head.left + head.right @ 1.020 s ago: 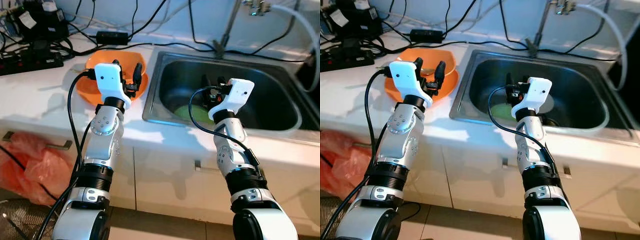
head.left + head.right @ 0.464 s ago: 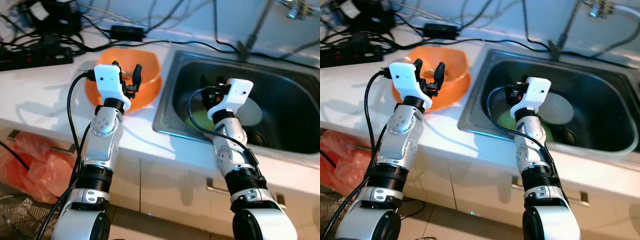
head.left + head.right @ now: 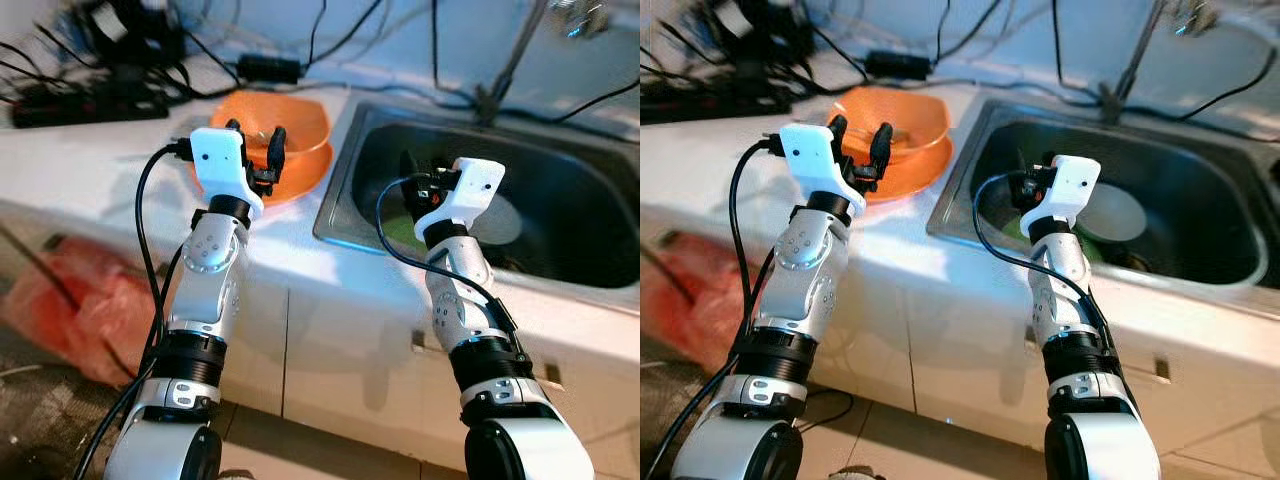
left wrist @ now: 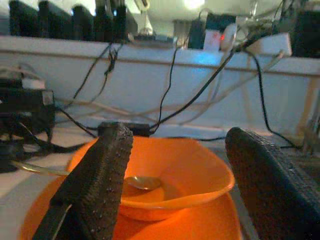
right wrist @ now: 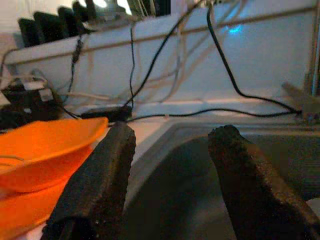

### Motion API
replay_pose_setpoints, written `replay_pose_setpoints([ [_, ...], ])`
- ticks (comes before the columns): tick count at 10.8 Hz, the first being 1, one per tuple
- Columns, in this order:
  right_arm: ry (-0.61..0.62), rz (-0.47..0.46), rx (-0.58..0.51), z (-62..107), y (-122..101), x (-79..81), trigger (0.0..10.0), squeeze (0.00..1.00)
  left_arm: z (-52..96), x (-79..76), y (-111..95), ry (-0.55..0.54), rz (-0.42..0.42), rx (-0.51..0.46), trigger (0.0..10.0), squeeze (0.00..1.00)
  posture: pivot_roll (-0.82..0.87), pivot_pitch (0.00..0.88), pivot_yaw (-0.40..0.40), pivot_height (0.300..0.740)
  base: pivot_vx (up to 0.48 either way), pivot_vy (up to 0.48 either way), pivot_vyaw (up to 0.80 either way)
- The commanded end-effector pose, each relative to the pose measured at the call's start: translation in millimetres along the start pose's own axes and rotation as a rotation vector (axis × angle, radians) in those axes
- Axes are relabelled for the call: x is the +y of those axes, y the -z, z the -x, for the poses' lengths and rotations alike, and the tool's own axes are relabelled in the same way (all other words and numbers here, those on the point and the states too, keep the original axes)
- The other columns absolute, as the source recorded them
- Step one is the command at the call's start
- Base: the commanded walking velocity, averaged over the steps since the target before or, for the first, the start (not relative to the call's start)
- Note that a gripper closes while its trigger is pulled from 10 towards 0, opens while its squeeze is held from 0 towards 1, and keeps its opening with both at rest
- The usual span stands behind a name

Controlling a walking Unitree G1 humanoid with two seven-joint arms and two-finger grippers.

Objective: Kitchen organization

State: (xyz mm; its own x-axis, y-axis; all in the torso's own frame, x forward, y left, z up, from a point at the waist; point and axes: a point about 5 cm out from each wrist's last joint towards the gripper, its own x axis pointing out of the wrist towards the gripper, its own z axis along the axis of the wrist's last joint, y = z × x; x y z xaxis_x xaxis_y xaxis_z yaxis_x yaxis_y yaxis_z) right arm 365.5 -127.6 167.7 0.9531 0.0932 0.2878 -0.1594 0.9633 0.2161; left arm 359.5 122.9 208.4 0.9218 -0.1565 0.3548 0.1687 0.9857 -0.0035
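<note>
While over the sink [image 3: 560, 165], right gripper [image 3: 422, 190] wide open and empty, left gripper [image 3: 255, 152] likewise spread, bare, beside it above the orange bowl [image 3: 285, 125].

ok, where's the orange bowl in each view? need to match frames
Left eye: orange bowl on the counter, upper centre-left, behind the left tool.
Right eye: upper centre-left, left of the sink.
Left wrist: centre, spoon inside, on an orange plate.
Right wrist: left edge, beside the sink.
Shared landmark: the sink's left rim.
</note>
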Motion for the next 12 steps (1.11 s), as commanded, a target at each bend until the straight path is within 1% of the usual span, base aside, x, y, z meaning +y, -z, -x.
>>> replay_pose_setpoints([
  [1,0.0,0.0,0.002,1.0,-0.2,-1.4,10.0,0.0,-0.5,-3.9,-3.5,0.017,0.0,-0.01,10.0,0.0,0.22,0.051,-0.065,0.74,0.0,0.0,0.0],
  [6,-0.003,-0.001,0.007,1.7,1.3,-0.5,10.0,0.0,0.2,-3.4,-3.7,0.017,-0.001,-0.011,10.0,0.0,0.22,0.049,-0.065,0.74,0.0,0.0,0.0],
  [7,-0.002,-0.002,0.008,1.3,1.2,-0.7,10.0,0.0,-0.2,-3.3,-3.9,0.016,-0.002,-0.011,10.0,0.0,0.22,0.048,-0.065,0.74,0.311,0.0,0.0],
  [9,-0.002,-0.002,0.009,0.7,1.2,-0.7,10.0,0.0,-0.9,-3.2,-4.0,0.016,-0.002,-0.011,10.0,0.0,0.22,0.046,-0.065,0.74,0.0,0.0,0.0],
  [12,-0.002,-0.002,0.009,0.6,1.2,-0.5,10.0,0.0,-0.7,-1.9,-4.3,0.01,-0.002,-0.012,10.0,0.0,0.22,0.047,-0.065,0.74,0.263,0.0,0.0],
])
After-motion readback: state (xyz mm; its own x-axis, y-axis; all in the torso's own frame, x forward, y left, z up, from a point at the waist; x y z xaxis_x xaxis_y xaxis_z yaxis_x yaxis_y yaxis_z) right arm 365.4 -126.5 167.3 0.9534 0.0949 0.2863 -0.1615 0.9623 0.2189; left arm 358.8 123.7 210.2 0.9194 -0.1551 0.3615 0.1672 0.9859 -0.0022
